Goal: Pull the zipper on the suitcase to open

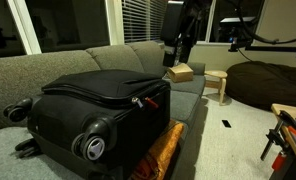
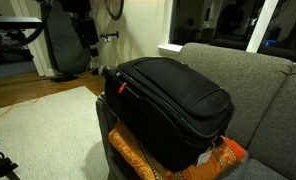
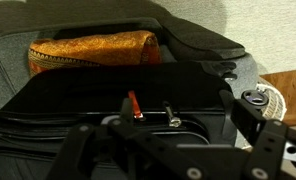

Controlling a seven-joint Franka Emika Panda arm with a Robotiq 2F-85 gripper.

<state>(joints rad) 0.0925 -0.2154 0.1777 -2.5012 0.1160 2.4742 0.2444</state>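
Zipper, its red-tagged pull dangling at the suitcase lid edge, lies at 11 o'clock from the open, empty gripper; it runs 9-to-3 o'clock across the wrist view.

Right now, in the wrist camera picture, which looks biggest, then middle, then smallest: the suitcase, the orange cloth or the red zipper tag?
Largest to smallest:
1. suitcase
2. orange cloth
3. red zipper tag

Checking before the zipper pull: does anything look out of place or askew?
The suitcase lies flat on the sofa, sitting on an orange cushion squashed beneath it. Nothing looks spilled or damaged.
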